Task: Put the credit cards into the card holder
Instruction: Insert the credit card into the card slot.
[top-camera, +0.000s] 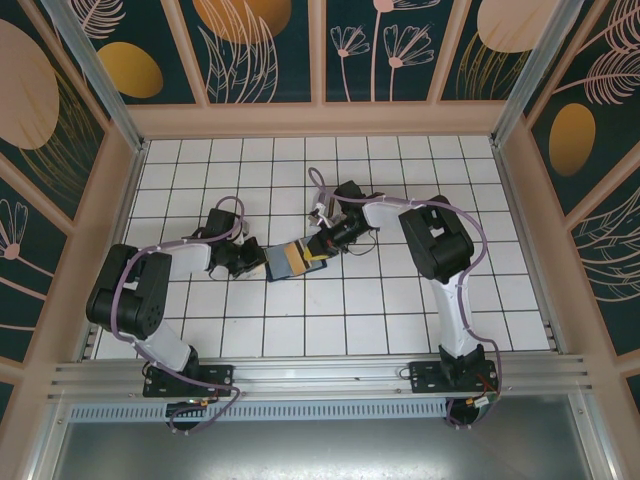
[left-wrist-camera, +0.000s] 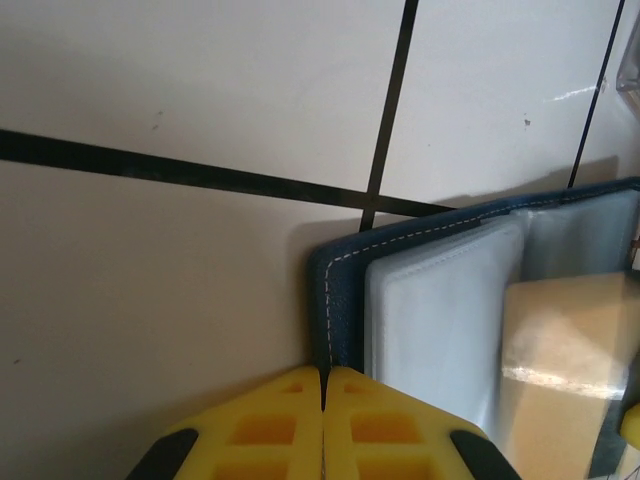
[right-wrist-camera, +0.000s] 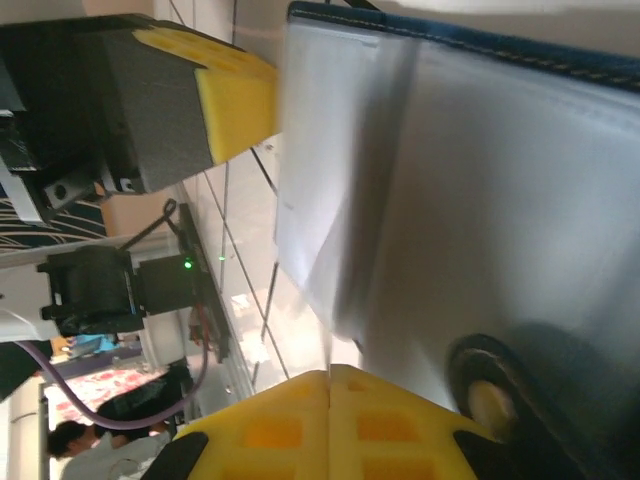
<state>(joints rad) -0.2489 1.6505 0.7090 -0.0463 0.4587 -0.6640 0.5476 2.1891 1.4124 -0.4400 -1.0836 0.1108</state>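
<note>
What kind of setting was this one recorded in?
Probably a purpose-built robot test booth rather than a home or shop. It has a white tiled table floor, leaf-patterned wall panels boxing it in on three sides, and a bare aluminium rail along the near edge.

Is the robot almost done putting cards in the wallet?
The card holder lies open and a tan card sits on its inner face; tucked in or not, I can't tell. In hand: the left claw is shut at the holder's edge, the right claw shut over its clear pockets. Left, probably: seating that card.
</note>
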